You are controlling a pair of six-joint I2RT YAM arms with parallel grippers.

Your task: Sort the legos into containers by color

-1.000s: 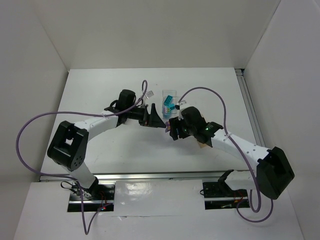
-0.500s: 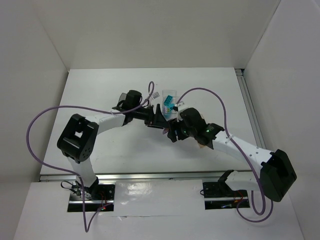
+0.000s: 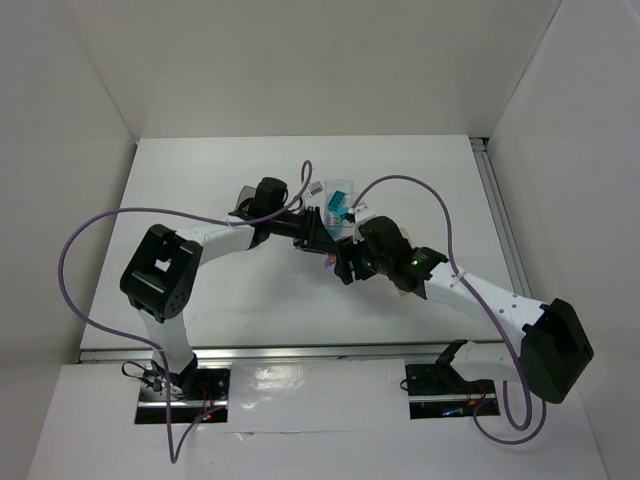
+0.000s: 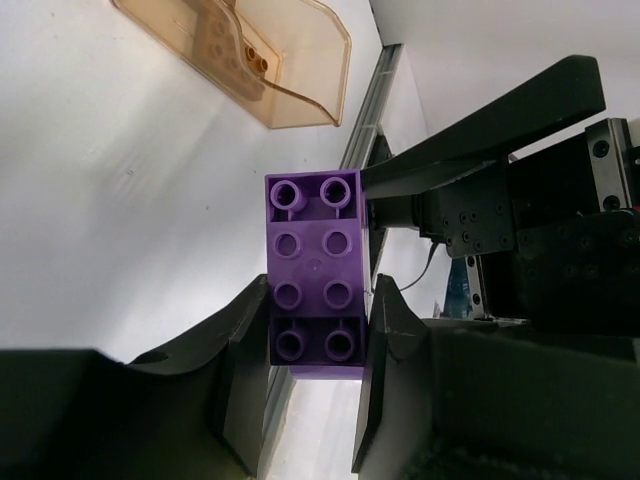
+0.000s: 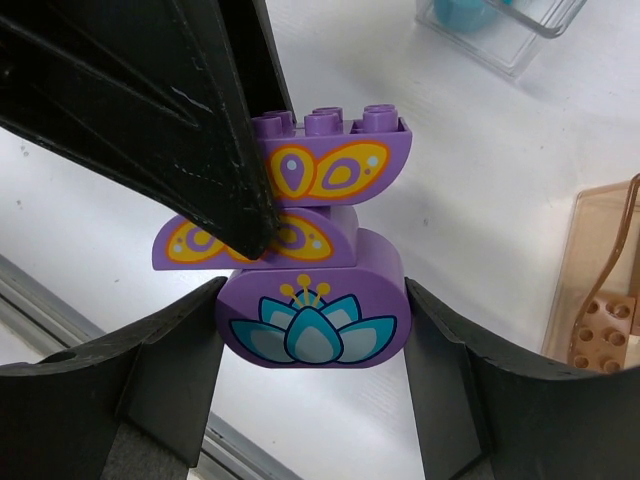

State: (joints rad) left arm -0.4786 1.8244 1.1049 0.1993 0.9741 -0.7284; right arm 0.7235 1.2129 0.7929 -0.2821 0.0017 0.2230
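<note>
A stack of purple legos hangs above the table where the two arms meet. My right gripper (image 5: pixel 312 322) is shut on its lowest piece, a rounded purple lego with a lotus print (image 5: pixel 330 300). Two butterfly-printed purple legos (image 5: pixel 345 165) sit on top of that piece. My left gripper (image 4: pixel 318 300) is shut on the studded purple lego (image 4: pixel 315 240) from the other side. One of its black fingers (image 5: pixel 200 120) covers part of the butterflies. In the top view the left gripper (image 3: pixel 318 238) and right gripper (image 3: pixel 340 262) touch tip to tip.
A clear container (image 3: pixel 340 203) with teal legos (image 5: pixel 465 12) stands just behind the grippers. The orange-amber container (image 5: pixel 600 290) holding an orange lego (image 5: pixel 603 335) lies under the right forearm. A dark grey container (image 3: pixel 246 197) shows behind the left wrist. Purple cables loop over both arms.
The left arm swung right toward the right gripper, and its jaws went from wide open to shut on the purple stack. The right arm has stayed nearly still.
</note>
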